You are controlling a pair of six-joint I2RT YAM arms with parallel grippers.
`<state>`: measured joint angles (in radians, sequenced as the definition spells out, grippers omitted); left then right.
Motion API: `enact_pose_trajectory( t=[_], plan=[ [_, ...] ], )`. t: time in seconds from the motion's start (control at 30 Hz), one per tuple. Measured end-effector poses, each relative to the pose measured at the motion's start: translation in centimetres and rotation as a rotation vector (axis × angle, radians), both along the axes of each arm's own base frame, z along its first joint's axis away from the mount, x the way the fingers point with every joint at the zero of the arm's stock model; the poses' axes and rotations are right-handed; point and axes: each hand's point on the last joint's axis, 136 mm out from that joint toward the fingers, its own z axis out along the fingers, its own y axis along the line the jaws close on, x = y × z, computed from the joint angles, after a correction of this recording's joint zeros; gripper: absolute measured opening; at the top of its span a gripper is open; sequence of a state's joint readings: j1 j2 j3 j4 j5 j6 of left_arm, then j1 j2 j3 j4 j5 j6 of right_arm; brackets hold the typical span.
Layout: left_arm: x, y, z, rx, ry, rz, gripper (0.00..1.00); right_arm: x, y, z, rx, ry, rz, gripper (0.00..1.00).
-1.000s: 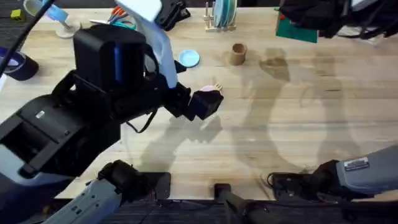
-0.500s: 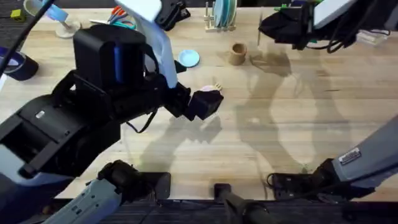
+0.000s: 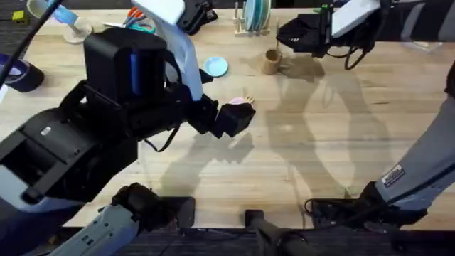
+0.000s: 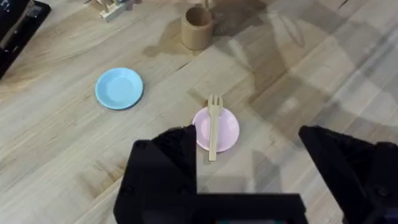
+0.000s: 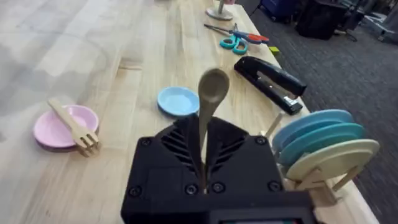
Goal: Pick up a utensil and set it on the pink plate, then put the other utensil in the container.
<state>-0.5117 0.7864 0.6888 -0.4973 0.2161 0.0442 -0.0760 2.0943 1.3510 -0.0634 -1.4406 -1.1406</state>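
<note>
The pale wooden fork (image 4: 213,126) lies across the small pink plate (image 4: 225,130), tines toward the tan container (image 4: 197,28). My left gripper (image 4: 249,177) hovers above and just short of the plate, open and holding nothing. In the overhead view it (image 3: 237,116) covers most of the pink plate (image 3: 239,104). My right gripper (image 5: 202,183) is shut on the other utensil (image 5: 211,93), a slim pale stick with a rounded end pointing away from the fingers. From overhead, the right gripper (image 3: 293,35) hangs just right of the container (image 3: 271,61).
A light-blue plate (image 3: 215,67) lies left of the container. A wooden rack of plates (image 3: 254,17) stands at the back, with a black stapler (image 5: 270,76) and scissors (image 5: 239,38) farther left. The big left arm (image 3: 106,128) spans the table's near left.
My right arm has swung left from the far right corner to beside the container, carrying the other utensil. The left arm, the fork and the plate have stayed put.
</note>
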Motion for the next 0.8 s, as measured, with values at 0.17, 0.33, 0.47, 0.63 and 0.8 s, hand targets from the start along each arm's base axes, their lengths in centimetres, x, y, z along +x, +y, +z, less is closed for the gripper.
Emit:
enact_pose_trajectory(
  t=[0.17,0.33,0.47,0.63,0.8],
  plan=[
    [0.0,0.0,0.0,0.000,0.000,0.000,0.994,0.3,0.1,0.2,0.007,0.000,0.002,0.031],
    [0.0,0.0,0.0,0.000,0.000,0.000,0.995,0.2,0.1,-0.1,0.026,0.039,0.012,0.031],
    [0.0,0.0,0.0,0.000,0.000,0.000,0.995,0.3,0.1,-1.8,0.037,0.094,0.016,0.031],
    [0.0,0.0,0.0,0.000,0.000,0.000,0.995,0.4,0.1,-2.8,0.041,0.112,0.018,0.031],
    [0.0,0.0,0.0,0.000,0.000,0.000,0.995,0.6,0.1,-3.1,0.051,0.096,0.026,0.031]
  ],
)
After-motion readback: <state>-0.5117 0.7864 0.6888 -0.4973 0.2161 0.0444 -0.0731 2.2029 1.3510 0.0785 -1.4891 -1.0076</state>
